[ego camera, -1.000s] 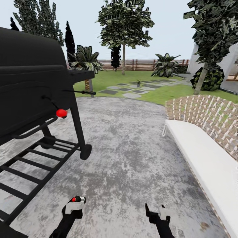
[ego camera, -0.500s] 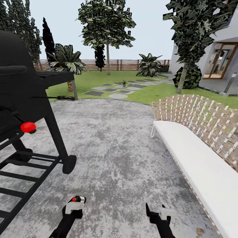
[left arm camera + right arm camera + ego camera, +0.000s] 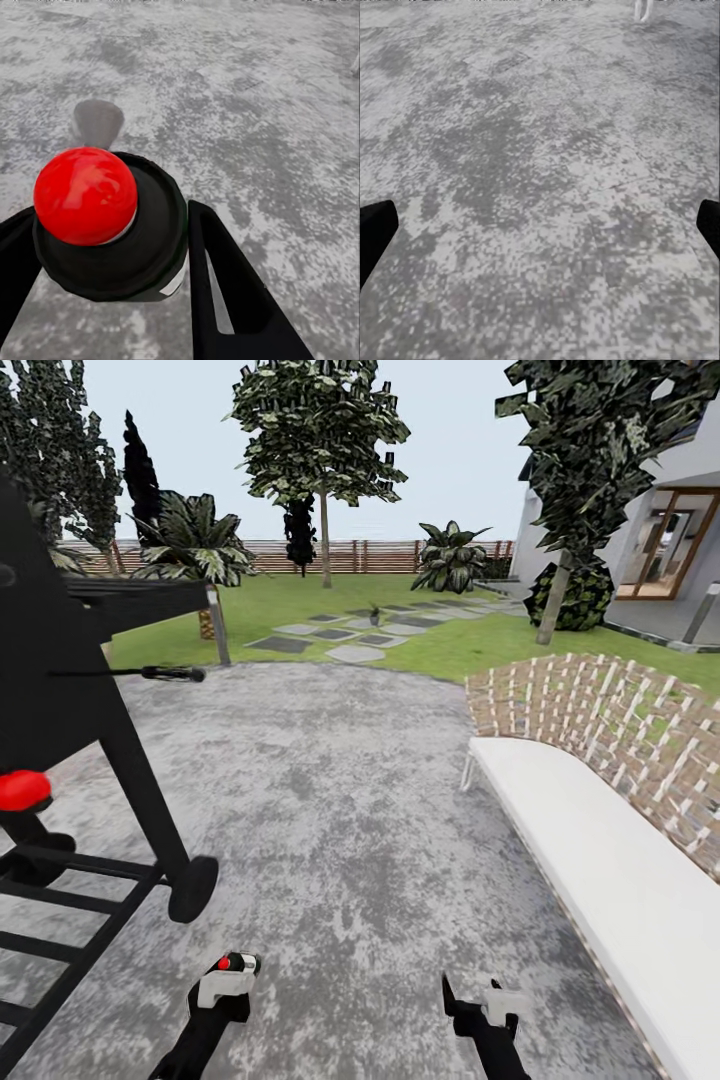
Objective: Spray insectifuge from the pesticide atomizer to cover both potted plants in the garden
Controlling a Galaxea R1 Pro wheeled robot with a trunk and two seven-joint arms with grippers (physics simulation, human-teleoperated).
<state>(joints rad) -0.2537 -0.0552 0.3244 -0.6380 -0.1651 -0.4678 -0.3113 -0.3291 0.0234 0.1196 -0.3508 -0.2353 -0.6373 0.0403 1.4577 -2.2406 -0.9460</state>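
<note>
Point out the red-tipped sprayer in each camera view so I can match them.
Head view: the red-tipped sprayer sits low, left of centre, in the left claw.
Left wrist view: it looms close between the claw's fingers.
Right wrist view: grey paving ahead of the open right claw.
Shared landmark: that grey paving.

I stand in a home's back garden. Grey paved patio [image 3: 360,800] spreads under me, a black barbecue grill [image 3: 70,690] at the left of the frame, a white-cushioned wicker bench [image 3: 600,830] at the right. Beyond lie lawn [image 3: 440,650], stepping stones [image 3: 340,640], a brown slatted fence [image 3: 380,556] and trees, with the house [image 3: 670,550] at upper right.
</note>
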